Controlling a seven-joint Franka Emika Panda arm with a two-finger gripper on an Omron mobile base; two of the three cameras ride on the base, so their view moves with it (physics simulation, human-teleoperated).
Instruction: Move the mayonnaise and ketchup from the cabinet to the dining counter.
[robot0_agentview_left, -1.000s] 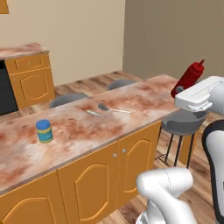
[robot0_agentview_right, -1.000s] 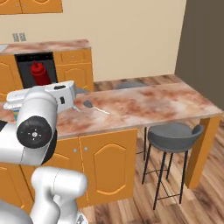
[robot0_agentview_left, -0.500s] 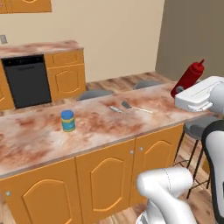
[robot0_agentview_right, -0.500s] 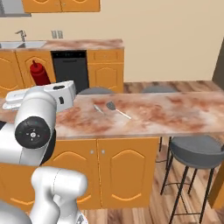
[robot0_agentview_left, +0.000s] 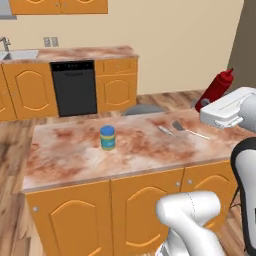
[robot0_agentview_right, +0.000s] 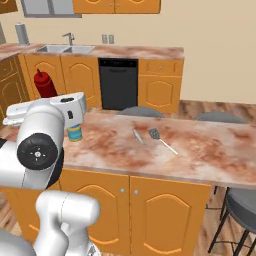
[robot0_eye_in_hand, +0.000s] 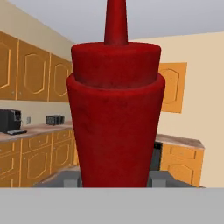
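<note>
The ketchup (robot0_eye_in_hand: 116, 118), a dark-red squeeze bottle with a pointed nozzle, is held tilted in my gripper (robot0_eye_in_hand: 114, 179), which is shut on its lower body. From the base cameras the ketchup (robot0_agentview_left: 216, 89) (robot0_agentview_right: 45, 84) rises above the white hand, held in the air beside the dining counter (robot0_agentview_left: 75, 155) (robot0_agentview_right: 200, 155). The mayonnaise (robot0_agentview_left: 107, 137) (robot0_agentview_right: 75, 133), a squat blue-lidded jar, stands upright on that marbled top, apart from the hand. Orange cabinets are in view.
A spatula (robot0_agentview_left: 187, 130) (robot0_agentview_right: 162, 140) and a slim utensil (robot0_agentview_left: 165, 131) (robot0_agentview_right: 137, 136) lie on the counter. Grey stools (robot0_agentview_left: 142, 109) (robot0_agentview_right: 220, 117) stand at its far side. A black dishwasher (robot0_agentview_left: 75, 87) (robot0_agentview_right: 119, 82) and a sink (robot0_agentview_right: 65, 48) line the back wall.
The whole picture has shifted, so the base has moved and turned along the dining counter. The ketchup stays in the same place in my grip.
</note>
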